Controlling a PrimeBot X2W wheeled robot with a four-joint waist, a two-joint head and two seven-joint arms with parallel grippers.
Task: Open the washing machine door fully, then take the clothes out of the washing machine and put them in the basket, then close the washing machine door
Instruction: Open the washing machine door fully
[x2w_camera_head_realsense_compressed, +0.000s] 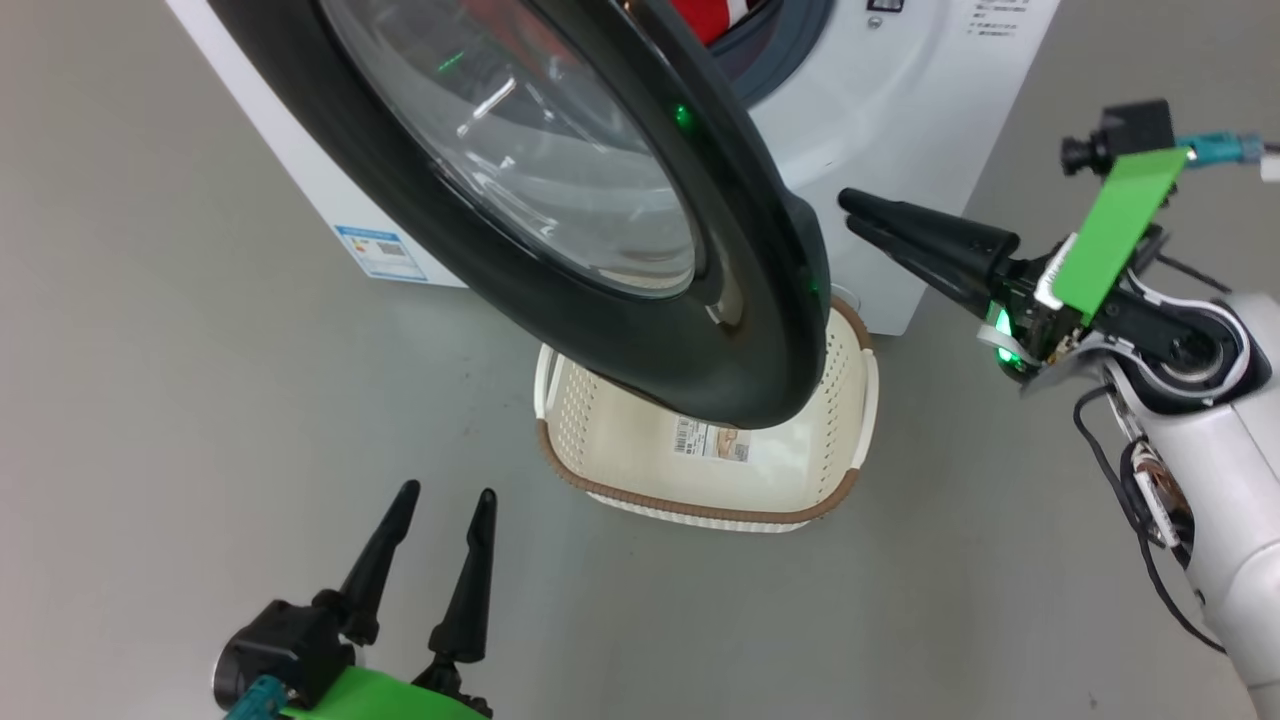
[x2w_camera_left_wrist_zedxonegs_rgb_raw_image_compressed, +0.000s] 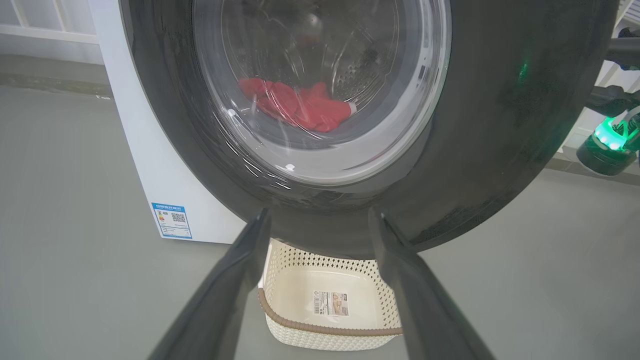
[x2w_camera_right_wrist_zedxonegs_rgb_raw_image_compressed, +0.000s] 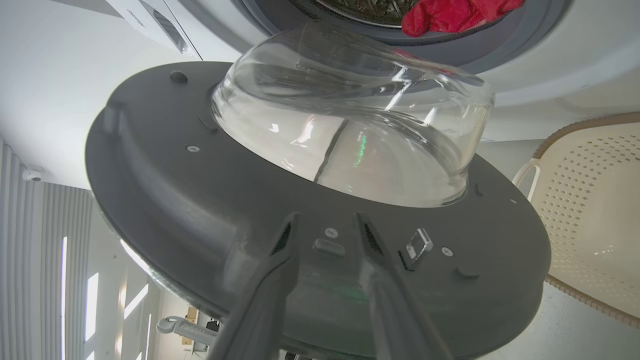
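Nearby, right pincer (x2w_camera_head_realsense_compressed: 850, 212) faces the door (x2w_camera_head_realsense_compressed: 770, 330) edge

Left jaws spread wide, fingers (x2w_camera_head_realsense_compressed: 470, 590) upward in the head view; right jaws seem only partly parted.

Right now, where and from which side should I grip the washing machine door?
Probably the free rim edge of the washing machine door, near the latch, approached from the robot's right: it stands ajar and that edge faces the right gripper.

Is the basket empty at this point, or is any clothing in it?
Empty: the basket shows a bare floor with one sticker; the clothes lie in the drum.
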